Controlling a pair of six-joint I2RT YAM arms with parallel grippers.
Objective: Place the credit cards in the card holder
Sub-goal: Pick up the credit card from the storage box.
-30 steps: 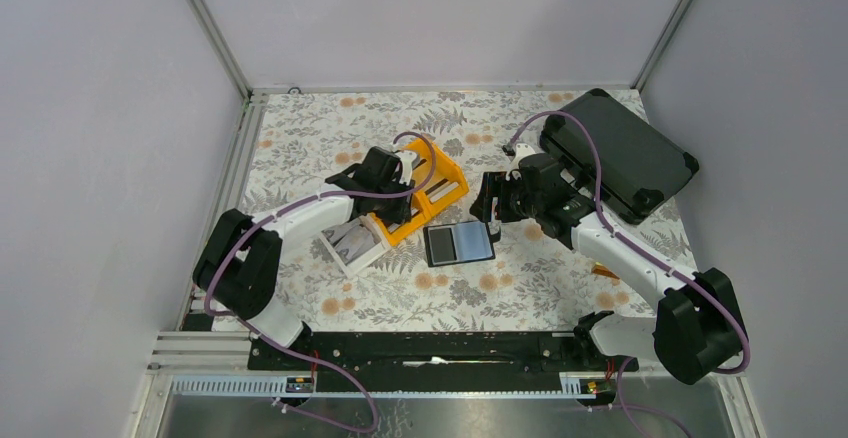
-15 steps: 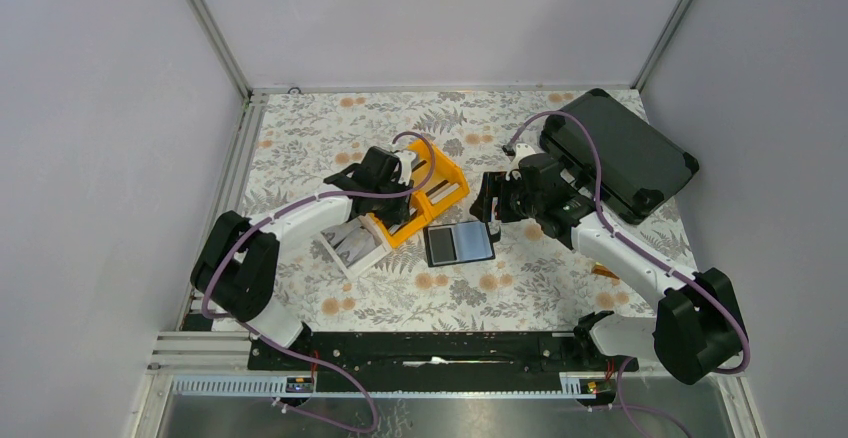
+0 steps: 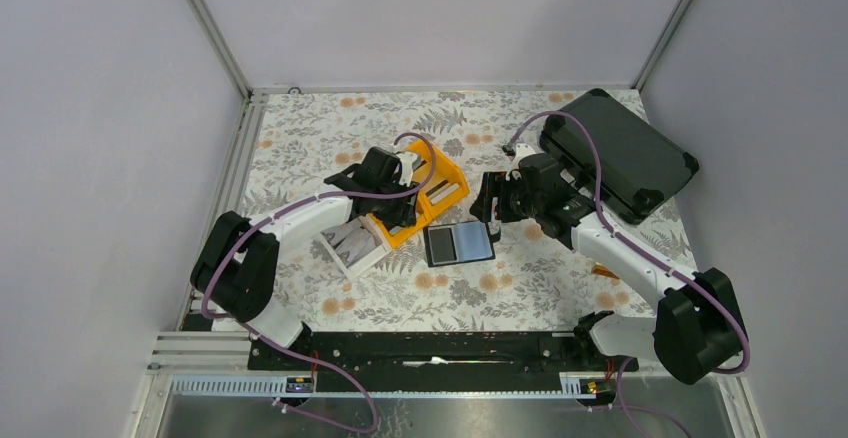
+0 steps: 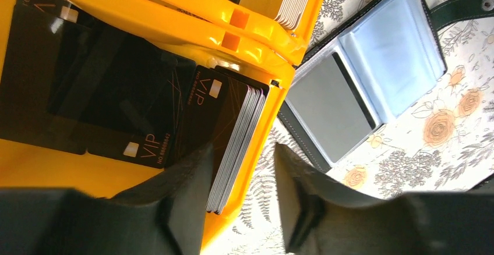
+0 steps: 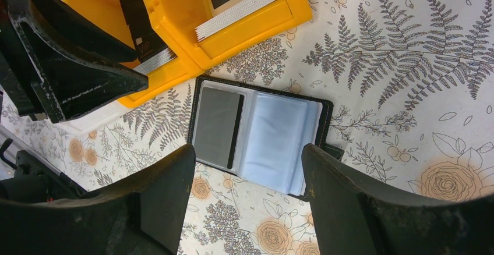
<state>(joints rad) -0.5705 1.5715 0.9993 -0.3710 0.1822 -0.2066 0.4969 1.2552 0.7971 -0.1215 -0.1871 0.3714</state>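
Note:
The card holder (image 3: 459,243) lies open on the floral table, a grey card (image 5: 216,126) in its left pocket and light-blue sleeves on the right. A stack of credit cards (image 4: 233,144) stands on edge against the wall of the yellow bin (image 4: 175,10), beside black VIP cards (image 4: 116,92). My left gripper (image 4: 243,165) hangs open over that corner. One finger is inside the bin by the stack, the other outside over the table. My right gripper (image 5: 247,156) is open well above the table by the card holder's (image 5: 274,138) back right corner, holding nothing.
A white bin (image 3: 352,246) with more cards sits left of the yellow bin (image 3: 445,173). A large black hard case (image 3: 620,153) lies at the back right behind my right arm. More cards stand in the yellow bin's other compartment (image 5: 244,7).
The left gripper's jaws have spread a little wider over the card stack. Neither arm nor the card holder has visibly shifted.

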